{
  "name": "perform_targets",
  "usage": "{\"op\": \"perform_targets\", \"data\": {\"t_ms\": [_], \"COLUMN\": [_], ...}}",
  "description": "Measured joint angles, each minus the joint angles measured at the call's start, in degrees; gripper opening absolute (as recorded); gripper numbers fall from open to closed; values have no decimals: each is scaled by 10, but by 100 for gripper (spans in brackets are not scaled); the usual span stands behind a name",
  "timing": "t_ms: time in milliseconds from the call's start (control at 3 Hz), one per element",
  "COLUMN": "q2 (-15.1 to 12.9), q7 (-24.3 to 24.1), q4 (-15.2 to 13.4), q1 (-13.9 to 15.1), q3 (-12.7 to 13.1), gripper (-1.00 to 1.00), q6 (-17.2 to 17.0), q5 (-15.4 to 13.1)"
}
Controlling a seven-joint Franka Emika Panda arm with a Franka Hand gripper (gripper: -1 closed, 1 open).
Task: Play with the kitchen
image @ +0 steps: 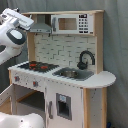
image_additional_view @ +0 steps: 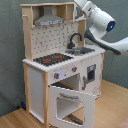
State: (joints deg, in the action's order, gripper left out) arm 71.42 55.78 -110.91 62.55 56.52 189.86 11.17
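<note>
First exterior view: the kitchen (image: 62, 75), light wood with white panels, fills the frame; grey hood (image: 42, 26) and toy microwave (image: 72, 23) on the upper shelf, black-red hob (image: 37, 65) to the first exterior view's left of the sink (image: 72, 73), black faucet (image: 85, 59) behind the sink. White robot arm (image: 12, 37) at the first exterior view's left edge, reaching up beside the hood; pincer (image: 25, 20) near the hood's edge, its grip impossible to judge. Second exterior view: the kitchen (image_additional_view: 60, 75) stands on a wooden floor (image_additional_view: 110, 107); windowed oven door (image_additional_view: 70, 102) hangs swung sideways and open; the arm (image_additional_view: 100, 22) comes in from the second exterior view's right, its end at the top shelf.
</note>
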Motion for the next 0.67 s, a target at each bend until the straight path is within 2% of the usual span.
{"op": "perform_targets", "data": {"t_ms": [667], "q2": [61], "q7": [-79], "q4": [3], "q1": [12], "q3": [-19], "gripper": [100], "q6": [-62], "q5": [15]}}
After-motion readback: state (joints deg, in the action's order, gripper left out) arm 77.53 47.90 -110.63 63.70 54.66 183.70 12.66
